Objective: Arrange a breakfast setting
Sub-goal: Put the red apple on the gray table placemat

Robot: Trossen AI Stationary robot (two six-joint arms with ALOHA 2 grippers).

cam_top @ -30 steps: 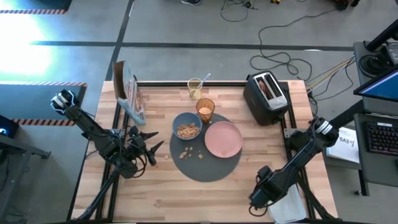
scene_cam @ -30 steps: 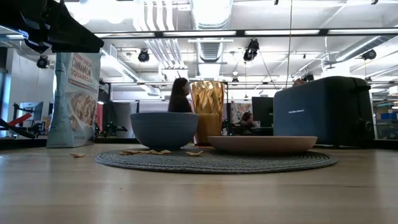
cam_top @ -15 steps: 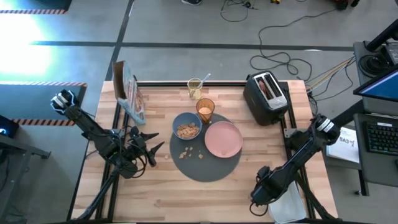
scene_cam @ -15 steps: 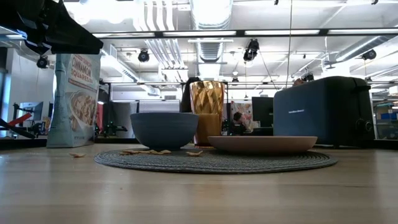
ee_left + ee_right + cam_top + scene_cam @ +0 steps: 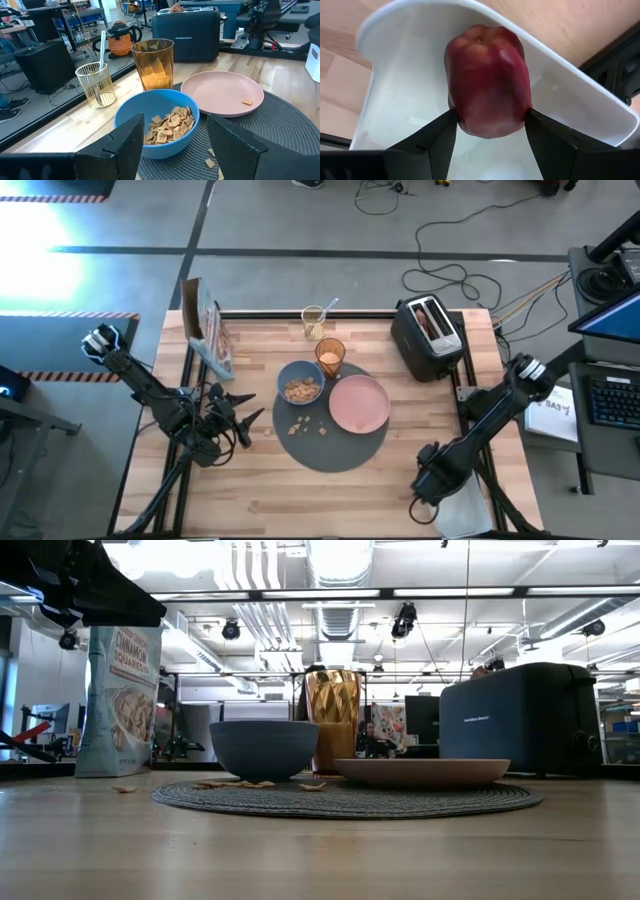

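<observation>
The dark-grey mat (image 5: pixel 340 452) lies mid-table and carries the blue bowl (image 5: pixel 300 384) of cereal, the pink plate (image 5: pixel 360 404) and the amber tumbler (image 5: pixel 330 356). A red apple (image 5: pixel 487 82) sits in the white tray (image 5: pixel 390 80) at the near right corner. My right gripper (image 5: pixel 490 117) points down over it, open, with one finger on each side of the apple. My left gripper (image 5: pixel 175 131) hovers open left of the mat, facing the bowl. A toast slice (image 5: pixel 427 318) stands in the toaster (image 5: pixel 432 340). The spoon (image 5: pixel 326 307) stands in a wire cup (image 5: pixel 313 321). My right gripper comes at the apple from above, its fingers (image 5: pixel 437 137) close against the apple's two opposite sides (image 5: pixel 457 107). I cannot tell whether they touch it. The apple rests in the tray.
A cereal box (image 5: pixel 208 332) stands at the far left of the table. Loose cereal pieces (image 5: pixel 298 424) lie on the mat and the wood beside it. Bare wood stretches along the near edge. The tray (image 5: pixel 466 516) lies inside the near right corner.
My right gripper has sunk toward the white tray, down around the apple, rolling a little at the wrist. The left arm and the things on the mat have stayed where they were.
</observation>
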